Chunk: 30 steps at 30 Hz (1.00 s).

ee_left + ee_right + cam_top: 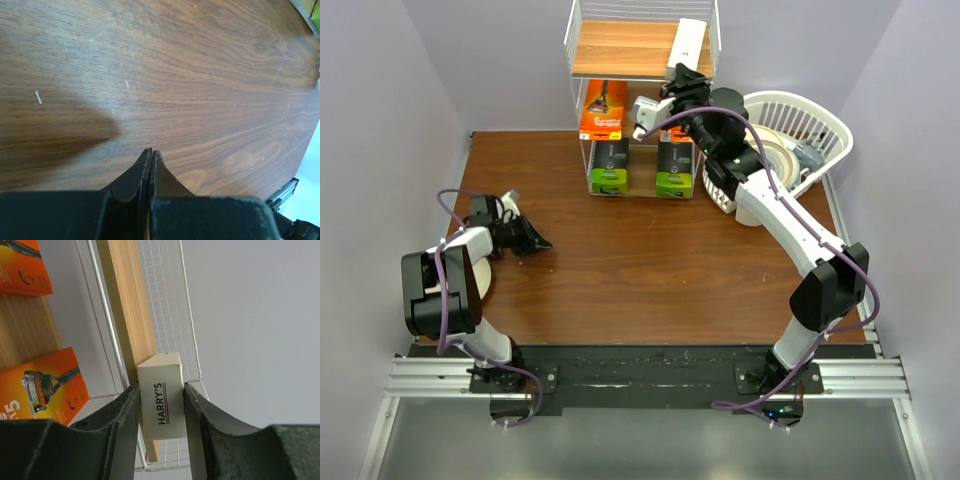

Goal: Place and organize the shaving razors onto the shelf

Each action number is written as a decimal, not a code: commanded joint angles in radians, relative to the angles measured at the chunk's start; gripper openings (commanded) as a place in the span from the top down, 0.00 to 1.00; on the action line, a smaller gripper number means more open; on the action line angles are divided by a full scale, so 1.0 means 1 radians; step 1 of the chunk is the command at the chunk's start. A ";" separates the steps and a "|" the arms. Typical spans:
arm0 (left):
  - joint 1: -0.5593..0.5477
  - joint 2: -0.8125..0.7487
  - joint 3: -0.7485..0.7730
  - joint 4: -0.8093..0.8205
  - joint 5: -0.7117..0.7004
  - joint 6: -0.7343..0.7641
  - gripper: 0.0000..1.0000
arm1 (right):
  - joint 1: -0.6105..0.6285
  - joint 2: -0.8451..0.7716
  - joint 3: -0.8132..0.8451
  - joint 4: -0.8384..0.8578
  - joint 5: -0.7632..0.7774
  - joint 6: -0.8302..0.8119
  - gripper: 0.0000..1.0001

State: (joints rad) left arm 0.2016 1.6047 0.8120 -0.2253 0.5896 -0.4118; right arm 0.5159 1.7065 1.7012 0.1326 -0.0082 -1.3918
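The shelf [620,45] stands at the table's far middle. My right gripper [684,80] reaches to its top board and is partly open around the near end of a long slim white box [688,42], which lies on that board at the right. In the right wrist view the white box [160,402], marked HARRY'S, sits between my fingers [122,415] at the board's edge. Two orange razor cards [603,108] lie on the middle tier and show in the right wrist view [45,385]. Two black boxes with lime ends [609,165] [675,165] stand on the bottom tier. My left gripper [535,243] [151,152] is shut and empty over the table.
A white slotted basket [820,115] with round cream plates [775,150] stands right of the shelf, close behind my right arm. Purple walls close in the table on three sides. Bare brown tabletop [640,260] lies between the arms.
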 commanded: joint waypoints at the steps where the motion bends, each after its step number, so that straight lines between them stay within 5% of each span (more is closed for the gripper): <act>1: -0.005 0.006 0.024 0.021 0.019 -0.013 1.00 | -0.036 -0.061 -0.015 -0.056 -0.102 -0.019 0.59; 14: -0.018 -0.002 0.018 0.029 0.015 -0.010 1.00 | -0.129 -0.076 -0.011 -0.110 -0.343 0.016 0.58; 30: -0.019 -0.029 -0.005 0.032 0.001 -0.002 1.00 | -0.129 0.007 0.052 -0.102 -0.340 0.025 0.57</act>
State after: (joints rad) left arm 0.1875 1.6058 0.8116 -0.2249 0.5903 -0.4114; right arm 0.3851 1.6855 1.7119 0.0525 -0.3325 -1.3899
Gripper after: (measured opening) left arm 0.012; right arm 0.437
